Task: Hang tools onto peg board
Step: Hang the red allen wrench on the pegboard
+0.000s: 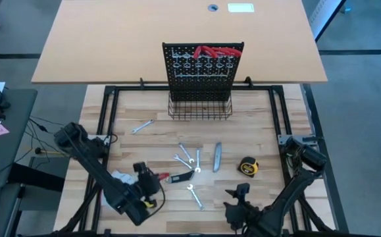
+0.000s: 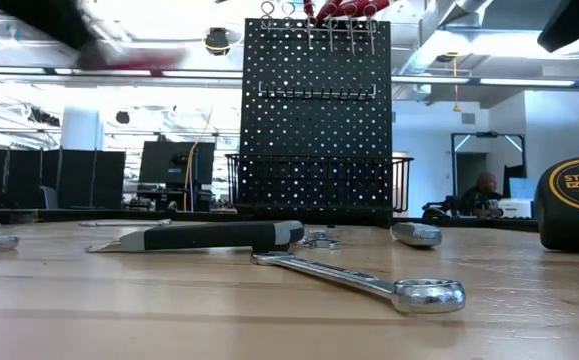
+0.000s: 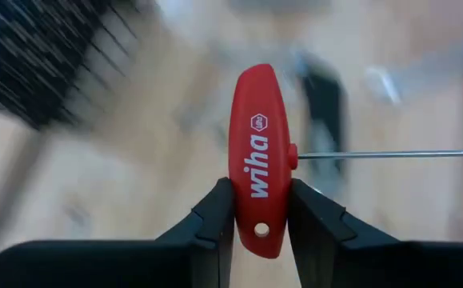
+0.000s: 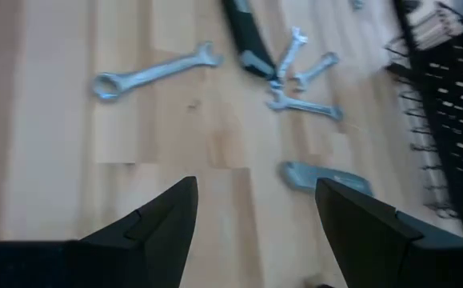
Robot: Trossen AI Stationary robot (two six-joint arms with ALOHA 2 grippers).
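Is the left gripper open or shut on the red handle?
Shut: the left gripper has both fingers pressed on the red handle.

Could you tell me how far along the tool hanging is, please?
Done so far: red-handled tools hang on the peg board. In hand: the left gripper pinches a red T-handle key. Left on the table: wrenches, utility knife, tape measure. The right gripper waits open.

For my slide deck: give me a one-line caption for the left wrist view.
Left tool clamps the red T-handle hex key, its thin shaft jutting sideways above the blurred table.
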